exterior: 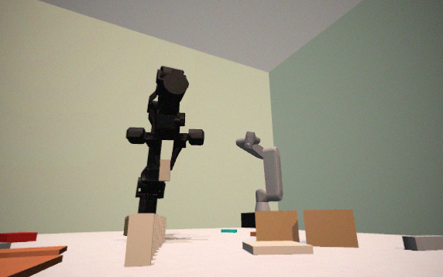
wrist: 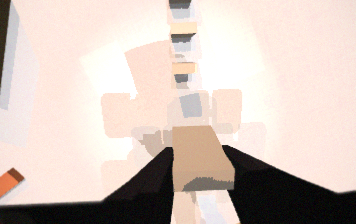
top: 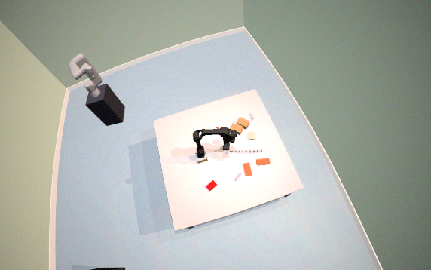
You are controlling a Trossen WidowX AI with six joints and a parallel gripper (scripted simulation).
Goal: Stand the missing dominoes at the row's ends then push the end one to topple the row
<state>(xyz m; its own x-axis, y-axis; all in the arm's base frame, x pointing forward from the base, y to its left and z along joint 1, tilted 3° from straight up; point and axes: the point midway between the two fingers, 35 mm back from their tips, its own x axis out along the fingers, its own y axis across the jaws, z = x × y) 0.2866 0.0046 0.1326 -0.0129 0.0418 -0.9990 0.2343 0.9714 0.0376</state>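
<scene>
A row of thin tan dominoes (top: 246,151) (exterior: 139,240) stands upright; two of their tops (wrist: 183,68) (wrist: 183,28) show clearly in the wrist view. My gripper (top: 226,148) (exterior: 165,164) (wrist: 200,150) is shut on a tan domino (exterior: 164,172) (wrist: 197,160). The held domino is upright and raised off the table, higher than the row's tops in the exterior view. It is near the row's end on the side of the arm's base, roughly in line with the row. Its exact distance from the end domino is hard to tell.
Two tan boxes (top: 243,122) (top: 236,128) (exterior: 276,224) (exterior: 329,228) and a cream slab (top: 252,136) (exterior: 276,247) lie on one side of the row. Two orange blocks (top: 263,161) (top: 247,169) and a red block (top: 211,185) (exterior: 18,237) lie on the other. A grey block (exterior: 424,243) lies beyond the boxes.
</scene>
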